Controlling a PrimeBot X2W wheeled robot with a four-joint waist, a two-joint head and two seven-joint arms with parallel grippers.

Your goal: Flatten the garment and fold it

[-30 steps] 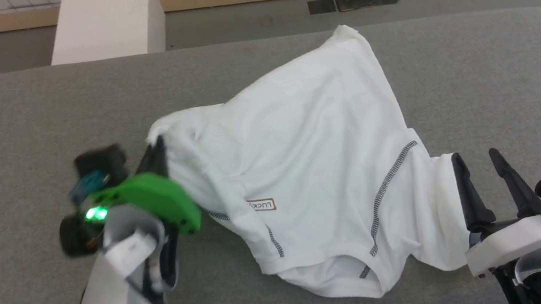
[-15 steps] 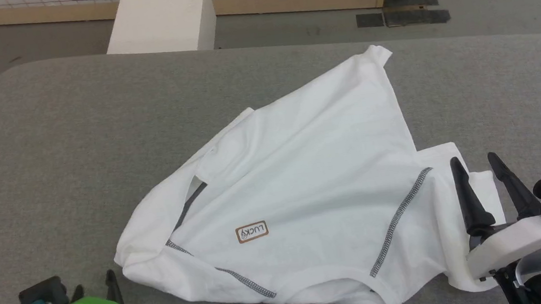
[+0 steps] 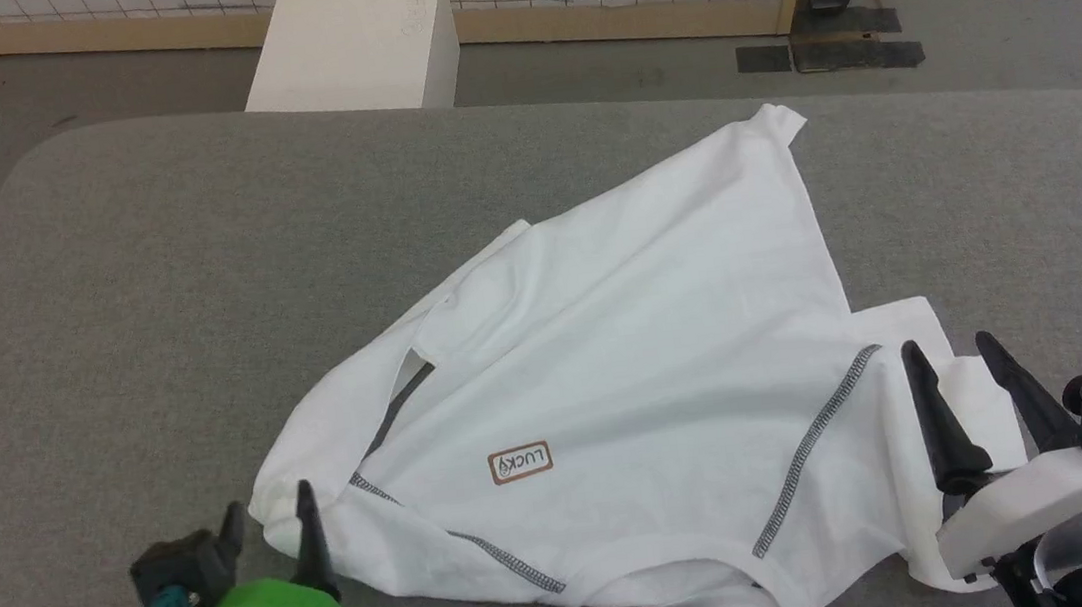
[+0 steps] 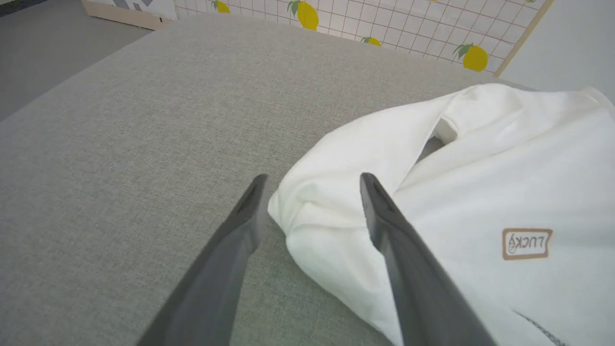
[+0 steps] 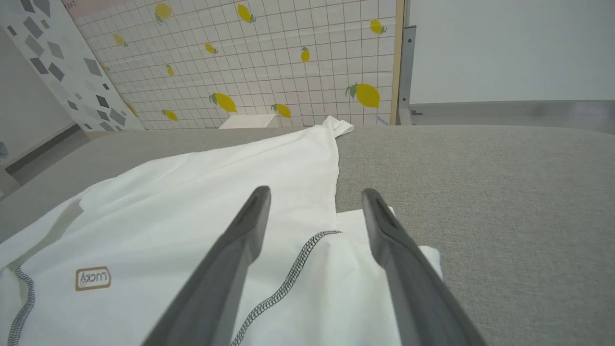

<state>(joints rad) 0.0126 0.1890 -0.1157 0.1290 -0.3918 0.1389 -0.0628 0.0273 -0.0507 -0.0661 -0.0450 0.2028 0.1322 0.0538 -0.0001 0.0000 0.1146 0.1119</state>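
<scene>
Head view: the garment point(image 3: 629, 375) lies on the bench point(image 3: 147, 285), partly spread but skewed, with one side turned over and a sleeve bunched at the near right. The left tool point(image 3: 268, 503), fingers parted, straddles the near-left corner. The right tool point(image 3: 947, 346), likewise released, stands over the sleeve. Judged: flattening unfinished, no fold begun.

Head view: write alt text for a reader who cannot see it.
A white short-sleeved shirt lies rumpled on a grey table. The open left gripper sits at its near-left corner, the open right gripper at its near-right edge. A white box stands beyond the table.
</scene>
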